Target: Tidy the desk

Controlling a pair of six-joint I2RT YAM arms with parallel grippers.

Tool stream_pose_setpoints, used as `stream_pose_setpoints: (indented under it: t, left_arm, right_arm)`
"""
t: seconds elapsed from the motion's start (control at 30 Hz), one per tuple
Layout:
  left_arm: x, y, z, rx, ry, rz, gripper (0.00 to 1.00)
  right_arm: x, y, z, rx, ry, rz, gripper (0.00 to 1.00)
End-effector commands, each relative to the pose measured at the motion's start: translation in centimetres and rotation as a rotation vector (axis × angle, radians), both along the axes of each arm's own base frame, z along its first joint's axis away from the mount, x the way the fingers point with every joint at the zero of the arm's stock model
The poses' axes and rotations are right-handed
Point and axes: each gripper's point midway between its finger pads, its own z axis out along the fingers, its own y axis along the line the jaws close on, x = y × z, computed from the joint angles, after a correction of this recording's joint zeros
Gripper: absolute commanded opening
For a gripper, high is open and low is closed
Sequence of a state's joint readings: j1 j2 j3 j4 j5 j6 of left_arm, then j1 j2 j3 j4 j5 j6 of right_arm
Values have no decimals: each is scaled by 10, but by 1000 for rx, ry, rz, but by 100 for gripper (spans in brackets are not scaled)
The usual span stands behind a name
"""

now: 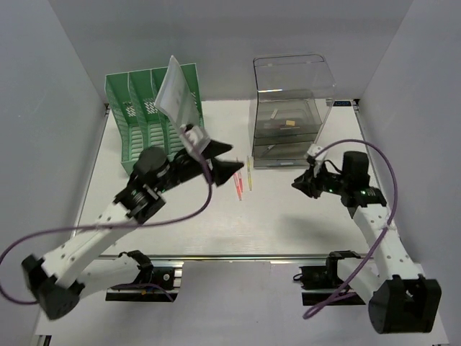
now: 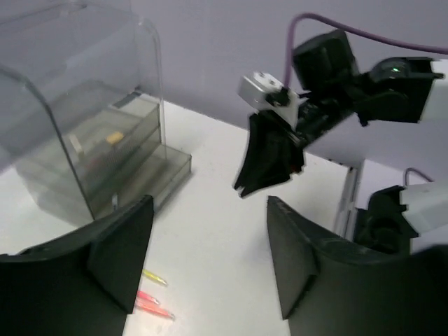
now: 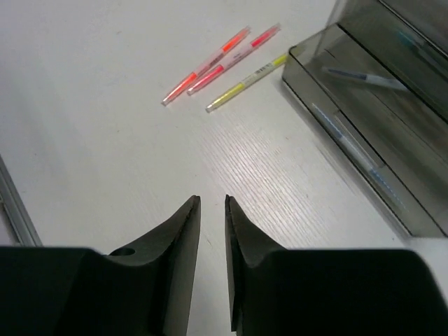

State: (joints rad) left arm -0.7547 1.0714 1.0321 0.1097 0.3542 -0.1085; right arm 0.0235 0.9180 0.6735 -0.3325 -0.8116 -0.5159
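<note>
My left end effector (image 1: 225,160) is spread wide with nothing between its fingers, and it hangs above the table (image 1: 288,223) without touching it. My right end effector (image 1: 301,184) is narrowed to a thin slit, also empty, and it hovers low over bare table on the right side.

The table lies directly beneath both of them. It runs out to the green file rack (image 1: 140,119) at the far left and the clear drawer box (image 1: 292,94) at the far right. Both stand against the back, and a white sheet (image 1: 173,90) sticks up out of the rack.

The only loose items I can see on the table are two pink pens (image 3: 206,66) and a yellow pen (image 3: 247,82). They lie close together by the front left corner of the drawer box, between my two end effectors. Their long axes run roughly from the near edge toward the far edge. The pink pair leans slightly, and the yellow one lies just to their right.

The left end effector is the nearer one, with the pens far below it and a little to its right. The right end effector is farther off, and the pens are ahead of it on its left.

I judge the pens to be what needs tidying next. Whichever arm goes for them should come down with its fingers set across the pens' long axis, one finger on each side of a barrel. The left one is already wide enough to do that.
</note>
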Motion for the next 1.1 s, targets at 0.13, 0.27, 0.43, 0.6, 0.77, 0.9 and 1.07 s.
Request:
stream_pose_setpoints:
  t: [0.13,0.27,0.43,0.6,0.77,0.9,1.07]
  left_arm:
    - [-7,80,-85,73,38,306,86]
    - [-1,95,-106,99,34,387,86]
    - [4,104,-117,180,72,437,86]
    - [-2,102,-111,156,79,413,86]
    - [-3,103,-110,156,70,412,86]
    - [-3,103,-109,154,67,409,86]
    - [-3,101,-113,168,71,402,87]
  right_arm:
    - [24,49,-11,-232,132,30,25]
    - [42,79,-10,-269,176,22,29]
    - [58,119,-29,-286,307,2,52]
    - [80,136,-69,-364,327,-124,58]
    - [96,136,-88,-418,272,-245,59]
    - [107,137,-94,-440,256,-348,57]
    - [119,135,-110,-459,269,-411,48]
